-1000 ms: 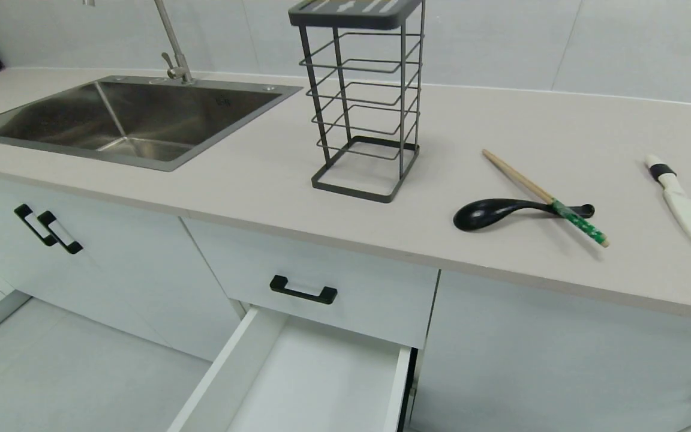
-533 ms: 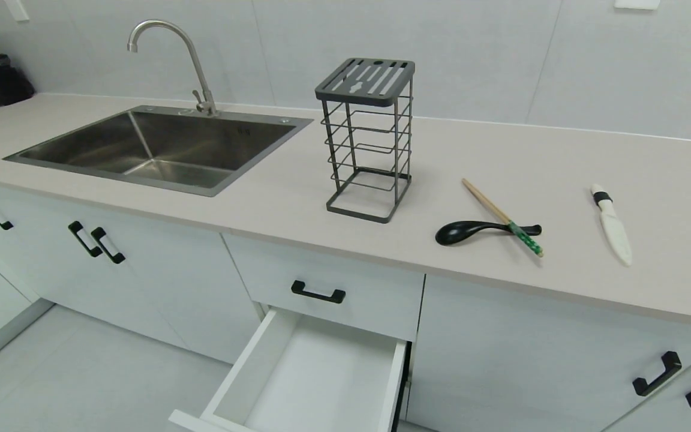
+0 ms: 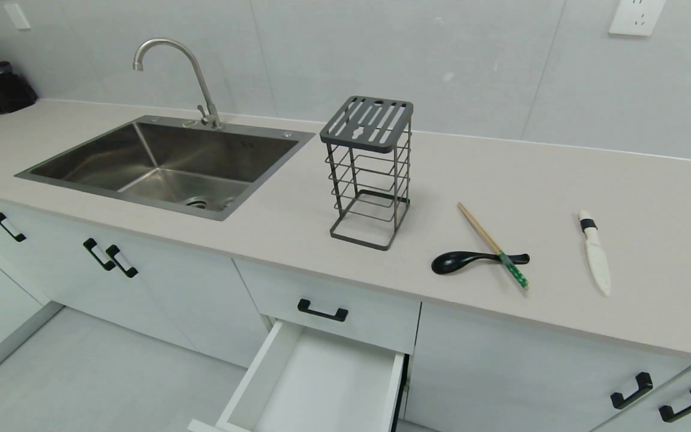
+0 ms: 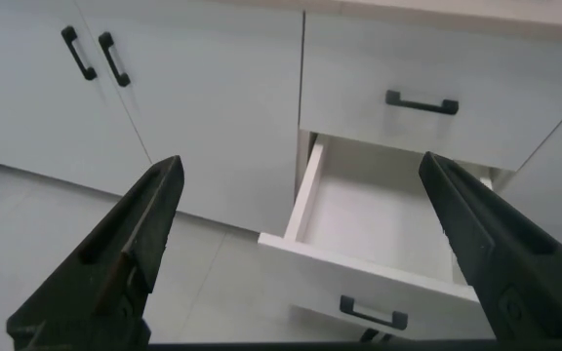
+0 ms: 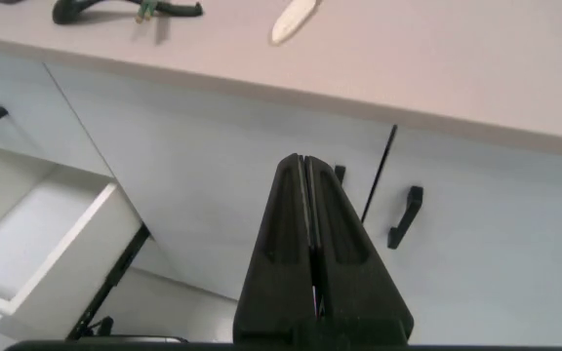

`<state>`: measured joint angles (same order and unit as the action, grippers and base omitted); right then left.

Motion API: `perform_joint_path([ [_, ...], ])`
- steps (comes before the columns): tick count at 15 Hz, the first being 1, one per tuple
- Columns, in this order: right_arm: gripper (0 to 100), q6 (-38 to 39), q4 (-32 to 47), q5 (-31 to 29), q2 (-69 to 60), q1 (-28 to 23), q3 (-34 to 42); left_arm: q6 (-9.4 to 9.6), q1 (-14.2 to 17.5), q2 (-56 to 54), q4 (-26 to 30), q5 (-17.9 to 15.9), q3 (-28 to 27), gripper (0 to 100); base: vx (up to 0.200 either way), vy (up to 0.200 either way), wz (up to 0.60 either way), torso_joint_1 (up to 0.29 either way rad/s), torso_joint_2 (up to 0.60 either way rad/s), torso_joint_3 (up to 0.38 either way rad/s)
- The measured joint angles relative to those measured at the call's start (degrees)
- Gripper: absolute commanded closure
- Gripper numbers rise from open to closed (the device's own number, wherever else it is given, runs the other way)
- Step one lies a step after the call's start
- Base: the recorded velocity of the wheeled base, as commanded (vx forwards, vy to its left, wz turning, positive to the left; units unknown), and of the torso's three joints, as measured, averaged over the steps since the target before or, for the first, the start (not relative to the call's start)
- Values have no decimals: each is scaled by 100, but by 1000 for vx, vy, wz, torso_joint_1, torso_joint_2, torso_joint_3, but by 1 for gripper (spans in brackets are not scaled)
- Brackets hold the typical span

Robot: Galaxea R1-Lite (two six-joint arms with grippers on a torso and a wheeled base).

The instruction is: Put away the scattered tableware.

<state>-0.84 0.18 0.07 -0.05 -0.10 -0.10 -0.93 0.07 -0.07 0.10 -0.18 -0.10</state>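
L grip (image 4: 301, 174) gaping wide, facing open drawer (image 4: 379, 229) | R grip (image 5: 305, 168) staying-free: pinched closed, empty | chopsticks (image 3: 492, 245) lying across spoon (image 3: 464, 261), knife (image 3: 595, 259) near, on ctr (image 3: 297, 222)

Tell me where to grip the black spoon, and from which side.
Take the spoon by its handle, between bowl and the chopsticks lying across its tail. Come from above, closing across the handle: it seems to arch off the counter there.
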Motion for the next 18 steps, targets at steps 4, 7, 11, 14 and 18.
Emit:
perform_joint_path([
  [4, 100, 6, 0, 0, -2, -11, 0, -11, -7, 0, -10, 7, 0, 0, 0, 0, 0, 296, -554, -270],
  [7, 100, 5, -2, 6, -2, 5, 2, -11, 6, 0, -7, 2, 0, 0, 0, 0, 0, 303, -595, -287],
  [11, 0, -173, 0, 11, -2, 7, 2, -11, 6, 0, -10, 2, 0, 0, 0, 0, 0, 138, -294, -129],
  [14, 0, 6, 0, 13, -2, 0, 10, -11, -2, 0, -10, 5, 0, 0, 0, 0, 0, 0, 0, 0],
  [18, 0, 63, -65, 82, -2, 0, 10, -11, 0, 0, -10, 5, 0, 0, 0, 0, 0, 0, 0, 0],
])
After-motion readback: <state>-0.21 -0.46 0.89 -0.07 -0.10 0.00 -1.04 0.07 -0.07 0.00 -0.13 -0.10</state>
